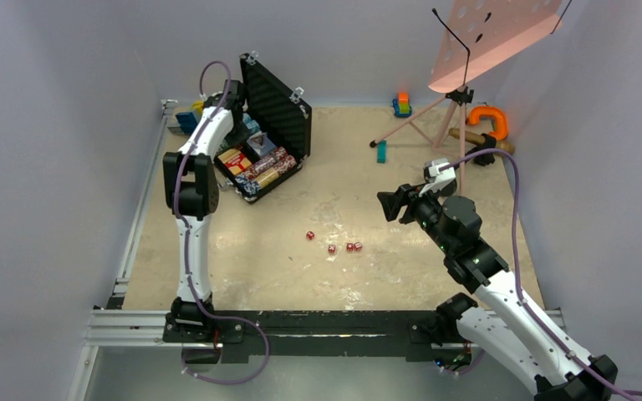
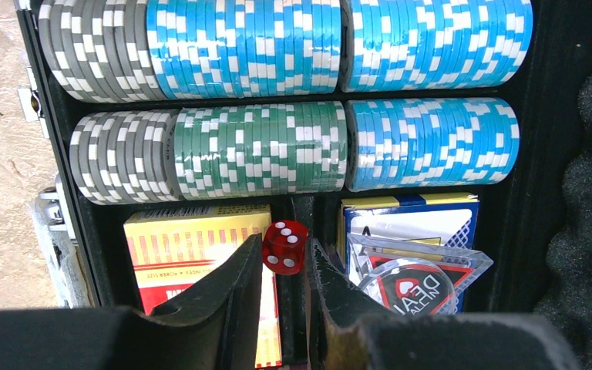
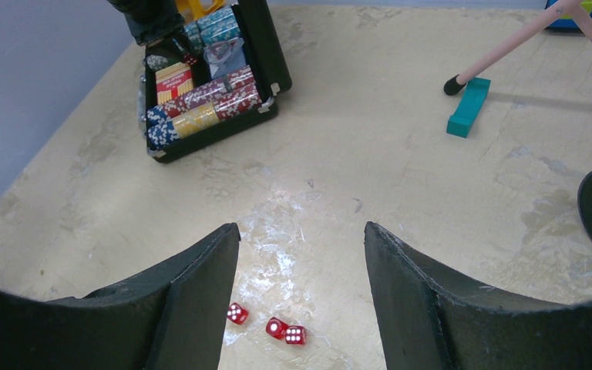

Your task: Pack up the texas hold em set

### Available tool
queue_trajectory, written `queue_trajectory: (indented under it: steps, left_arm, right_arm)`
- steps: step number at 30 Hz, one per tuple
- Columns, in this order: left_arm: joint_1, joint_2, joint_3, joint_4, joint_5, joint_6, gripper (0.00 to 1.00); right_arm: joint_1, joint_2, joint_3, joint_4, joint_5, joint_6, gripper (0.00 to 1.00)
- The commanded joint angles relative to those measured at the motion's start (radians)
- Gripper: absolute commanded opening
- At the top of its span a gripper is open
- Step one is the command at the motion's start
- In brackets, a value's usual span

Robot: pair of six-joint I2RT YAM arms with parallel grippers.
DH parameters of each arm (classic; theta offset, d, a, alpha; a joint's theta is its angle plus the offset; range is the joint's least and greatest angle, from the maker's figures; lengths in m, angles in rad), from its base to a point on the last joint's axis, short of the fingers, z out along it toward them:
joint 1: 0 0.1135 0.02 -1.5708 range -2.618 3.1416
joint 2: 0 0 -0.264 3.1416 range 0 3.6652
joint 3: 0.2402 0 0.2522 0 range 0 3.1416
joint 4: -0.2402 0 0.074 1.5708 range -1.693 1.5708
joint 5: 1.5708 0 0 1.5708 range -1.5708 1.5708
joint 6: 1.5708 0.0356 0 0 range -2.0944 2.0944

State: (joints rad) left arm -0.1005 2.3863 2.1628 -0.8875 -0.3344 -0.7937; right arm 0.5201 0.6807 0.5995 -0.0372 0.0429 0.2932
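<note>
Open at upper left on beige table [image 1: 401, 167]: black foam-lined rectangular briefcase [image 1: 280, 104]. Over its interior, left end effector [image 2: 285, 258] pinched on small translucent red die [image 2: 284, 245]. Mid-frame, right end effector [image 3: 301, 239] spread wide, empty, above loose red dice [image 3: 276, 327].

Foam lining [image 2: 586, 154] matt black and dimpled; chips [image 2: 262, 146] smooth, striped plastic; die [image 2: 284, 246] translucent, glossy red plastic; card box [image 2: 193, 247] printed paper; case fitting [image 2: 50, 212] bright metal; table [image 3: 401, 154] mottled, scuffed, shiny in patches.
</note>
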Motion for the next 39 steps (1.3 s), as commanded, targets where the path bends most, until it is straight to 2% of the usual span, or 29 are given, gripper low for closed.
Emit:
queue_trajectory:
  steps: [1,14,33,39]
  left_arm:
    - [0.015,0.026,0.048,-0.033,0.002,0.039,0.0]
    - [0.016,0.052,0.092,-0.024,0.037,0.08,0.0]
    - [0.015,0.013,0.021,0.088,0.073,0.121,0.0]
    - [0.015,0.026,0.047,0.024,0.033,0.083,0.0]
  right_arm:
    - [-0.002,-0.007,0.001,0.031,0.009,-0.017,0.65]
    - [-0.002,-0.011,0.001,0.031,0.007,-0.016,0.65]
    - [-0.003,-0.005,-0.001,0.031,0.007,-0.016,0.65]
    - [-0.003,-0.006,-0.001,0.031,0.008,-0.016,0.65]
